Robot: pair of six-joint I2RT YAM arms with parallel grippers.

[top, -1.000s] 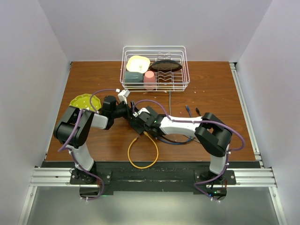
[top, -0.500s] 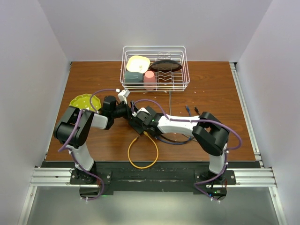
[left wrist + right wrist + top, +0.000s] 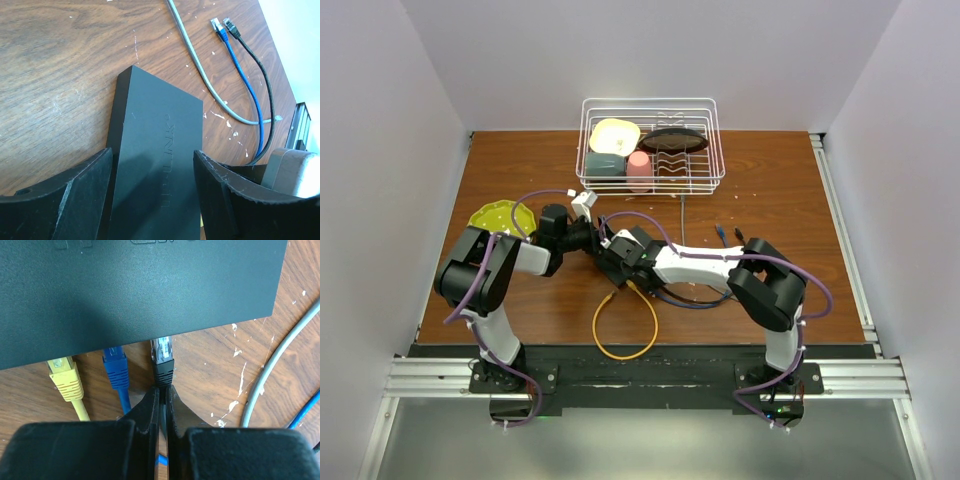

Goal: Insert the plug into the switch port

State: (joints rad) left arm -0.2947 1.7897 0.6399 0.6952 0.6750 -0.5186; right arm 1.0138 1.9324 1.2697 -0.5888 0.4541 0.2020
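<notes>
Right gripper: clenched on the black cable just behind the plug, which sits at 12 o'clock from the fingertips. The plug's clear tip meets the near edge of the switch box. The switch port itself is hidden under that edge, so seating depth cannot be confirmed. A blue plug and a yellow plug stand at 9 o'clock of it, along the same edge.

Left gripper: clamped across the box's width, bracing it on the table.

Change noted: within the last second the right arm's elbow and forearm have shifted toward 9 o'clock in the overhead view, pressing toward the box.

Assessment: the insertion stroke appears under way and probably near its end. Full seating remains unverified, and a final straight push may still be needed.
</notes>
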